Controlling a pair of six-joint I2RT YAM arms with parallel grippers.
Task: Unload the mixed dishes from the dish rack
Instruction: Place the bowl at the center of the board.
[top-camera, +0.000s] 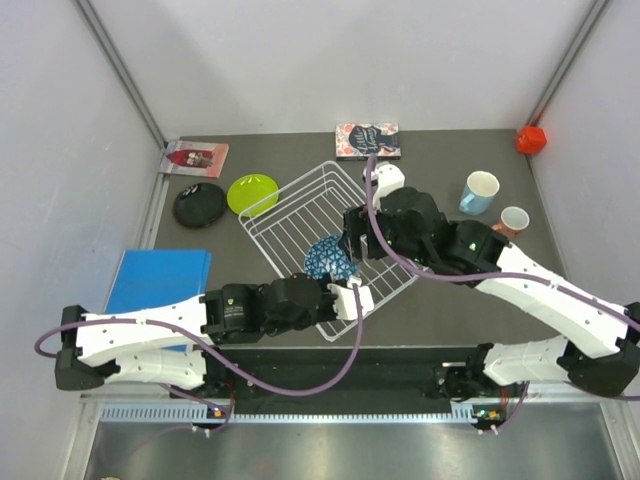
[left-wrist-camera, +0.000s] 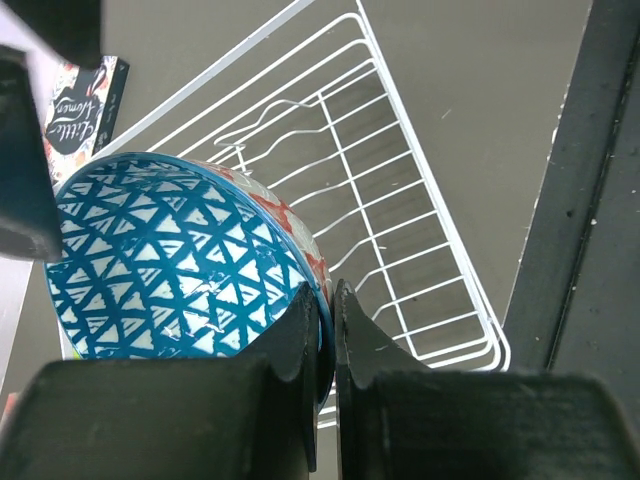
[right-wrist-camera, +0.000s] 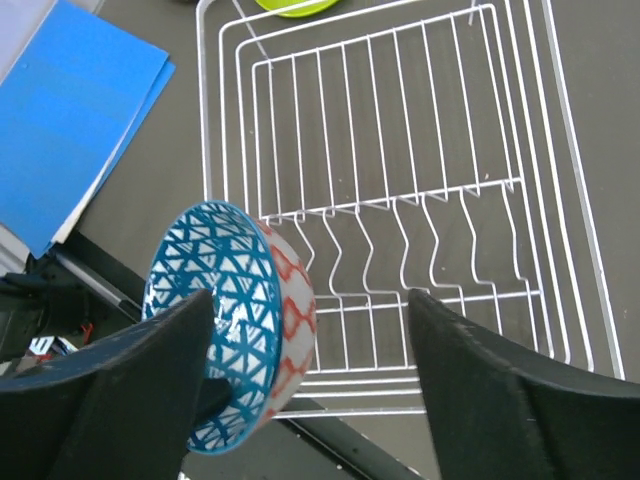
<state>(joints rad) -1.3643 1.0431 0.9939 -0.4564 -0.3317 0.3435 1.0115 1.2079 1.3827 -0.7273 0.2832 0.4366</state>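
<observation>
The left end effector (left-wrist-camera: 328, 300) pinches the rim of the small patterned bowl (left-wrist-camera: 170, 260), tilted in the air above the middle of the dish rack (top-camera: 300, 218), while the right end effector (right-wrist-camera: 310, 298) hangs spread wide beside it.

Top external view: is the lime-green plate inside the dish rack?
No: the lime-green plate lies on the table just outside the dish rack, by its far-left edge.
</observation>
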